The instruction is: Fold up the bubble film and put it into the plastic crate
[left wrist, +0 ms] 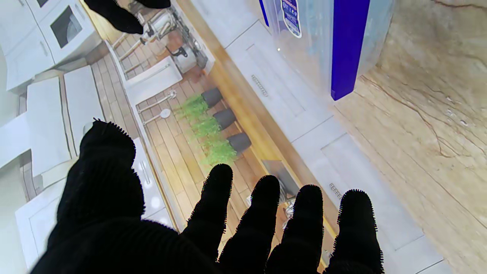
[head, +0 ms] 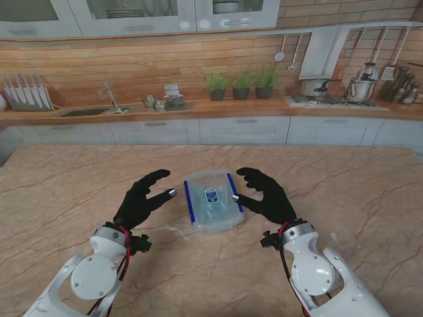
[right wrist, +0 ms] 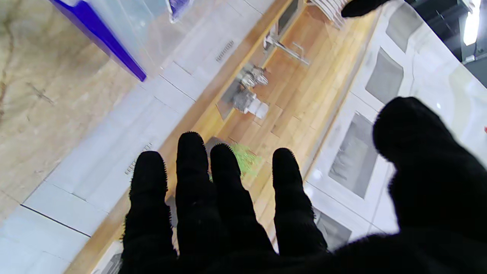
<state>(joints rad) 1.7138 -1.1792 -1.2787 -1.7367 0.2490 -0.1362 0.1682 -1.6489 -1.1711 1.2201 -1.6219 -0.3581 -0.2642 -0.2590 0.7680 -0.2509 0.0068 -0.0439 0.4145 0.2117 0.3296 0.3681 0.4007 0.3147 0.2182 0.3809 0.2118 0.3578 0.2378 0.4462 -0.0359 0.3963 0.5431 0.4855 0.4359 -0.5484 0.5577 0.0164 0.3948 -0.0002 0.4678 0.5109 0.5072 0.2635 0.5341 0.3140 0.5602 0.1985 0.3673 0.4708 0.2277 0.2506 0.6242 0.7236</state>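
Both spread, empty, left hand [head: 142, 198] and right hand [head: 268, 195] flank plastic crate [head: 212, 199] on table [head: 59, 191].

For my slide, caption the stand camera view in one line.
Both gloved hands, left hand and right hand, hover open either side of the lidded plastic crate on the marble table.

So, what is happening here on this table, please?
A two-armed robot is working with a clear plastic crate with blue side latches, which sits on the marble table between its black-gloved hands. The left hand and the right hand are both open, one on each side of the crate, fingers pointing toward it, holding nothing. Something pale seems to lie inside the crate, probably the bubble film, but I cannot tell for sure. No film lies loose on the table.
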